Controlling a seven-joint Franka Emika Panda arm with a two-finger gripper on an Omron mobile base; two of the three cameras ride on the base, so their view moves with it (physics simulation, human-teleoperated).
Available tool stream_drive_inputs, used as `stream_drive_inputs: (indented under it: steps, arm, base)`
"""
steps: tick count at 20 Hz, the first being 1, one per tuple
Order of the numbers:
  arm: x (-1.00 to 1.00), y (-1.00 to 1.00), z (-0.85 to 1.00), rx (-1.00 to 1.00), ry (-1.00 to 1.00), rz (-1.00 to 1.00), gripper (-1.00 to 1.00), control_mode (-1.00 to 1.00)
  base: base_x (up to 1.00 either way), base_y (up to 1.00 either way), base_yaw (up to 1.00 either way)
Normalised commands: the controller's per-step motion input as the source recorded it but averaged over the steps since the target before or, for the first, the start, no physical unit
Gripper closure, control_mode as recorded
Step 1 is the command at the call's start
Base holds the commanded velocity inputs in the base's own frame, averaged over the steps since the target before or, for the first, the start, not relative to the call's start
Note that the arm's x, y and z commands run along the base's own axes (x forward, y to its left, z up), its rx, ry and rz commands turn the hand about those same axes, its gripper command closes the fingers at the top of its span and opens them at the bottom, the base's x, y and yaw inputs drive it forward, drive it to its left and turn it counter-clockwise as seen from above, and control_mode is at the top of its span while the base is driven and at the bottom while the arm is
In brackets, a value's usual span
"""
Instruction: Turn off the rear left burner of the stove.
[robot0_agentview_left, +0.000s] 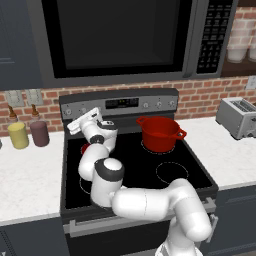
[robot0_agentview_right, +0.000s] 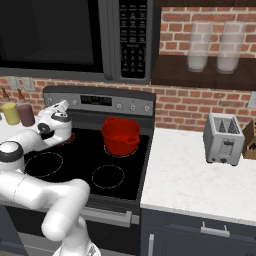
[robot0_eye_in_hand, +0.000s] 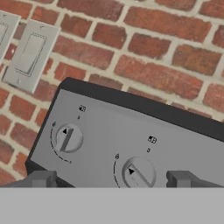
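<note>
The stove (robot0_agentview_left: 135, 162) is a black glass-top range with a grey back panel (robot0_agentview_left: 120, 104). Its rear left burner (robot0_agentview_left: 86, 148) glows red and is mostly hidden behind my arm; its red glow (robot0_agentview_right: 68, 137) also shows in the right base view. My gripper (robot0_agentview_left: 76, 125) hovers above that burner, pointing at the left end of the panel. In the hand view the gripper (robot0_eye_in_hand: 113, 179) is open and holds nothing. Two round knobs face it: a left knob (robot0_eye_in_hand: 68, 138) and a right knob (robot0_eye_in_hand: 138, 173). The fingertips (robot0_eye_in_hand: 41, 178) stand short of the panel.
A red pot (robot0_agentview_left: 159, 132) sits on the rear right zone. A dark microwave (robot0_agentview_left: 120, 35) hangs above the stove. Yellow and maroon jars (robot0_agentview_left: 29, 134) stand on the left counter, a toaster (robot0_agentview_right: 223, 139) on the right one. Wall switches (robot0_eye_in_hand: 28, 54) are beside the panel.
</note>
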Motion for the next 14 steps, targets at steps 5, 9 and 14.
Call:
stream_drive_inputs:
  steps: [5,9,14]
  arm:
    - [0.02,-0.48,-0.02,0.0,0.0,0.08,-1.0,-1.0]
    - [0.14,-0.26,0.0,0.0,0.0,0.03,-1.0,-1.0]
    - [0.3,-0.05,0.0,0.0,0.0,0.02,-1.0,-1.0]
  base:
    - [0.0,0.0,0.0]
    - [0.0,0.0,0.0]
    - [0.0,0.0,0.0]
